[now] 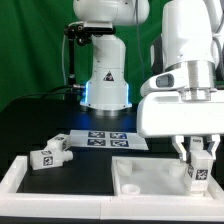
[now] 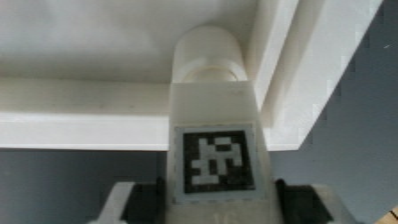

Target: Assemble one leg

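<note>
White leg (image 2: 214,115) clamped in pincer (image 1: 197,160) | wrist: at panel (image 2: 89,135) corner | exterior: spare leg (image 1: 50,153)

Tight at the corner, open in the middle.
Boxed in by the raised rim (image 2: 276,60) of the tabletop panel (image 1: 150,182) beside the leg (image 1: 198,172); clear over the dark surface (image 1: 88,162) between panel and loose legs (image 1: 50,153); blocked behind by the robot base (image 1: 105,85).

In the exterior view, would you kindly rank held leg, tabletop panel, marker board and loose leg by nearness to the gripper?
1. Held leg, in the gripper's jaws.
2. Tabletop panel, beneath.
3. Marker board, mid-table.
4. Loose leg, exterior view's far left.
</note>
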